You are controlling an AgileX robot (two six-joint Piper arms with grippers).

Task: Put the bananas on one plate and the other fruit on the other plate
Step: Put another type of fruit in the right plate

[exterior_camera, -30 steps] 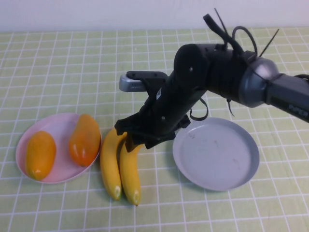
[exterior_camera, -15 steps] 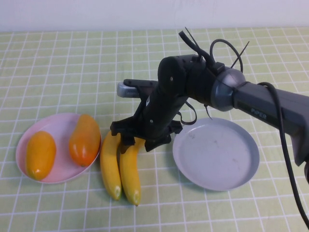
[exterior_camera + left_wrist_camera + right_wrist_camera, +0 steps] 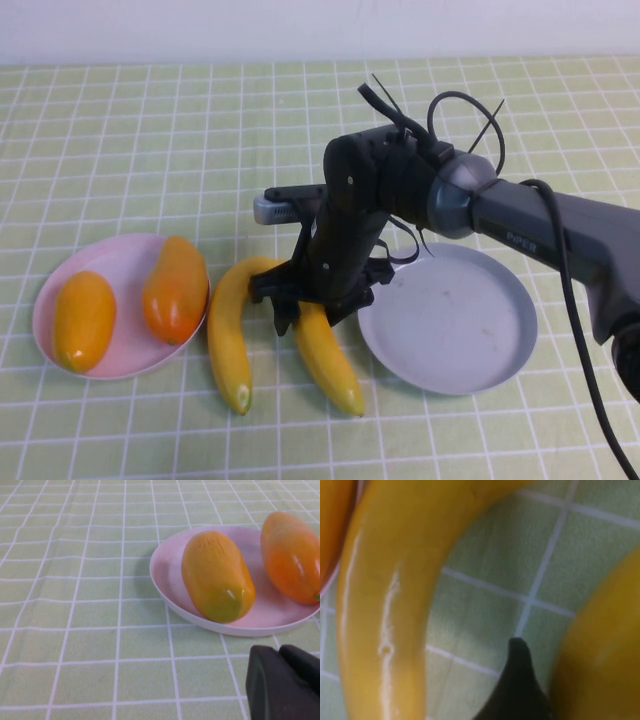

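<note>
Nearest the camera, two bananas (image 3: 300, 330) lie on the green checked cloth (image 3: 120, 130), between the pink plate (image 3: 125, 262) holding the two mango-like fruits (image 3: 85, 318) and the bare grey-blue plate (image 3: 470, 330). The right gripper (image 3: 312, 300) sits low over the right-hand banana, jaws spread wide around its upper end, not clamped. The bananas look stiff, light and glossy, probably slippery; mid-length seems safest. The left gripper (image 3: 285, 685) rests closed beside the pink plate.
</note>
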